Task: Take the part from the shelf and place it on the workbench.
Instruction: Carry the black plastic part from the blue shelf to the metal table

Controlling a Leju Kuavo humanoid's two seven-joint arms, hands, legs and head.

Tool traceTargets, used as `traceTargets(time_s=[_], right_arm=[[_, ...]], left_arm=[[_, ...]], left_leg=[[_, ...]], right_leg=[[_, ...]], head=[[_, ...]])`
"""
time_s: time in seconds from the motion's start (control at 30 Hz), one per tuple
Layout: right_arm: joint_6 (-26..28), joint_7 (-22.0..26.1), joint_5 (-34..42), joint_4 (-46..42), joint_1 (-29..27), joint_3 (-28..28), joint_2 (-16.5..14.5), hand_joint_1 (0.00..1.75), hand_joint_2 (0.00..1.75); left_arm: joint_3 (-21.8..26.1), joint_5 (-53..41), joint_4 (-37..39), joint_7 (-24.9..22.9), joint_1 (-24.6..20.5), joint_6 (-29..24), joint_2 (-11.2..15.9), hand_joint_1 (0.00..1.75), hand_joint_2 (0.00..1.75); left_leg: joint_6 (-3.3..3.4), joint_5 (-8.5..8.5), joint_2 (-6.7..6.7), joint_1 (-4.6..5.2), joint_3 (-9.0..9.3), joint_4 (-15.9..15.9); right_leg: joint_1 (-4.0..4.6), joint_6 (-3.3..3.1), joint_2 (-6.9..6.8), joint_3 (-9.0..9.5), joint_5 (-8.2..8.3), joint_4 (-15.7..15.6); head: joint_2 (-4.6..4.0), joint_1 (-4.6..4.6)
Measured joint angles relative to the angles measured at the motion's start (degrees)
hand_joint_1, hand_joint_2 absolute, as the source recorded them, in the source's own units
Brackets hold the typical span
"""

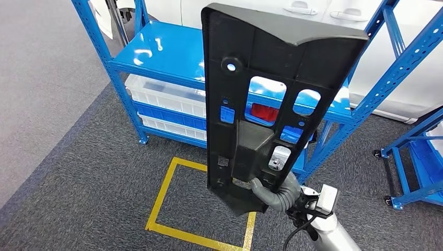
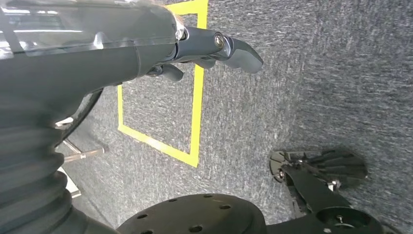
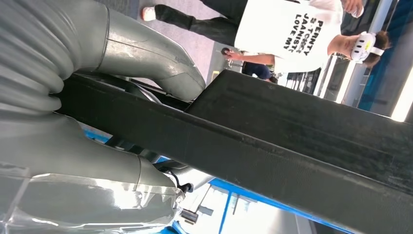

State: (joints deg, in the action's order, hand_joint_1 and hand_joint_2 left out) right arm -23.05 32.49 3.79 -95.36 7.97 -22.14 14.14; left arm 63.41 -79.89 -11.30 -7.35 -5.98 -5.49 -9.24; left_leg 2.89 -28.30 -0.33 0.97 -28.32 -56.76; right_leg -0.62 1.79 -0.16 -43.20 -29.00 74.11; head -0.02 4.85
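The right hand (image 1: 276,192) grips the lower end of the long black part (image 1: 271,94), whose long axis rises nearly upright from the hand, clear of the shelf. The left hand (image 2: 214,48) hangs empty over the carpet, fingers loosely curled. Below lies a yellow taped square (image 1: 201,204); behind the part stands the blue shelf (image 1: 162,52), holding white bins (image 1: 167,97). No workbench is in view, so the robot likely must turn.

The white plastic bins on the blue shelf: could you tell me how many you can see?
2: one white plastic bin beneath the top shelf board of the blue metal shelf, another below it. The black plastic part may hide more.
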Motion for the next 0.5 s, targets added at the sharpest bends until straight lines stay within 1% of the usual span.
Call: traceTargets(time_s=[0.03,0.07,0.1,0.13,0.17,0.2,0.23,0.27,0.3,0.33,0.37,0.4,0.43,0.47,0.5], right_arm=[[0.0,-0.1,0.0,0.0,0.0,0.0,0.0,1.75,1.75],[0.1,-0.2,-0.2,0.0,0.0,0.0,-0.1,1.75,1.75],[0.2,-0.3,-0.4,0.0,0.0,0.1,-0.1,1.75,1.75],[0.3,-0.4,-0.5,0.0,0.0,0.2,-0.1,1.75,1.75],[0.4,-0.5,-0.7,-0.1,0.0,0.3,-0.2,1.75,1.75],[0.4,-0.6,-0.8,-0.1,0.0,0.4,-0.2,1.75,1.75],[0.5,-0.7,-0.9,-0.1,0.0,0.5,-0.3,1.75,1.75],[0.6,-0.8,-1.0,-0.2,0.1,0.5,-0.3,1.75,1.75],[0.6,-0.9,-1.0,-0.2,0.2,0.5,-0.5,1.75,1.75],[0.6,-0.9,-1.0,-0.2,0.3,0.5,-0.7,1.75,1.75],[0.6,-0.9,-1.0,-0.2,0.4,0.5,-0.8,1.75,1.75],[0.6,-0.9,-1.1,-0.2,0.4,0.5,-1.0,1.75,1.75],[0.6,-0.9,-1.1,-0.2,0.4,0.5,-1.0,1.75,1.75],[0.6,-0.9,-1.2,-0.1,0.4,0.5,-1.1,1.75,1.75],[0.6,-0.9,-1.3,-0.1,0.3,0.5,-1.1,1.75,1.75]], left_arm=[[0.0,0.0,0.0,0.0,0.0,0.0,0.0,0.00,1.75],[0.0,0.0,0.0,0.0,0.0,0.0,-0.2,0.00,1.75],[0.0,0.0,0.0,0.1,-0.1,0.0,-0.4,0.00,1.75],[-0.1,0.1,0.1,0.1,-0.2,-0.1,-0.6,0.00,1.75],[-0.1,0.1,0.1,0.2,-0.4,-0.2,-0.8,0.00,1.75],[-0.1,0.2,0.1,0.3,-0.5,-0.3,-0.8,0.00,1.75],[-0.1,0.2,0.0,0.3,-0.6,-0.3,-0.8,0.00,1.75],[-0.1,0.2,0.0,0.3,-0.6,-0.4,-0.7,0.00,1.75],[-0.1,0.2,0.0,0.4,-0.6,-0.4,-0.7,0.00,1.75],[-0.1,0.2,0.0,0.4,-0.6,-0.4,-0.6,0.00,1.75],[-0.1,0.2,0.0,0.5,-0.7,-0.4,-0.5,0.00,1.75],[-0.1,0.3,0.0,0.6,-0.9,-0.4,-0.4,0.00,1.75],[0.0,0.3,0.0,0.7,-1.1,-0.4,-0.3,0.00,1.75],[0.0,0.4,0.0,0.7,-1.3,-0.4,-0.1,0.00,1.75],[0.0,0.5,0.0,0.8,-1.4,-0.4,0.0,0.00,1.75]], left_leg=[[0.04,0.11,-0.25,0.26,-0.09,0.0],[0.06,0.17,-0.56,0.32,-0.15,0.0],[0.02,0.24,-0.83,0.38,-0.34,-0.1],[-0.12,0.35,-1.19,0.15,-0.66,-0.1],[-0.37,0.51,-1.64,-0.23,-1.01,-0.2],[-0.71,0.73,-2.17,-0.49,-1.29,-0.1],[-1.04,0.92,-2.74,-0.64,-1.31,0.2],[-1.32,0.87,-2.85,-0.56,-1.28,0.3],[-1.60,0.33,-2.63,-0.42,-1.56,-0.2],[-1.96,-0.75,-2.22,-0.32,-2.44,-2.0],[-2.38,-2.23,-1.63,-0.44,-3.94,-4.9],[-2.93,-3.78,-1.27,-0.62,-5.85,-8.7],[-3.51,-4.75,-1.06,-0.86,-7.62,-12.1],[-4.10,-4.78,-0.86,-1.14,-8.65,-14.0],[-4.69,-3.80,-0.61,-1.46,-8.73,-14.0]], right_leg=[[0.31,-0.59,0.18,2.00,1.38,-2.8],[0.72,-1.58,0.96,4.49,2.92,-6.9],[0.98,-2.65,2.06,6.65,4.10,-10.6],[1.35,-3.42,2.96,8.07,4.91,-13.5],[1.66,-4.01,3.66,8.82,5.23,-15.2],[1.83,-4.18,3.68,9.00,5.38,-15.7],[1.89,-4.19,3.18,9.35,5.62,-16.5],[1.65,-4.12,2.64,10.05,5.74,-17.6],[1.31,-4.06,2.05,10.82,5.88,-18.9],[0.89,-3.94,1.38,11.54,5.94,-20.1],[0.61,-3.72,0.72,11.96,5.90,-20.7],[0.39,-3.60,0.06,12.05,5.83,-20.8],[0.16,-3.34,-0.63,12.05,5.65,-20.6],[-0.10,-2.99,-1.28,12.04,5.40,-20.3],[-0.41,-2.55,-1.87,12.03,5.07,-19.9]], head=[[0.00,0.00],[0.00,0.00],[0.00,0.04],[0.00,0.05],[0.00,0.06],[0.00,0.07],[0.00,0.04],[0.00,0.05],[0.00,0.05],[0.00,0.06],[0.00,0.07],[0.00,0.07],[0.00,0.07],[0.00,0.07],[0.00,0.07]])
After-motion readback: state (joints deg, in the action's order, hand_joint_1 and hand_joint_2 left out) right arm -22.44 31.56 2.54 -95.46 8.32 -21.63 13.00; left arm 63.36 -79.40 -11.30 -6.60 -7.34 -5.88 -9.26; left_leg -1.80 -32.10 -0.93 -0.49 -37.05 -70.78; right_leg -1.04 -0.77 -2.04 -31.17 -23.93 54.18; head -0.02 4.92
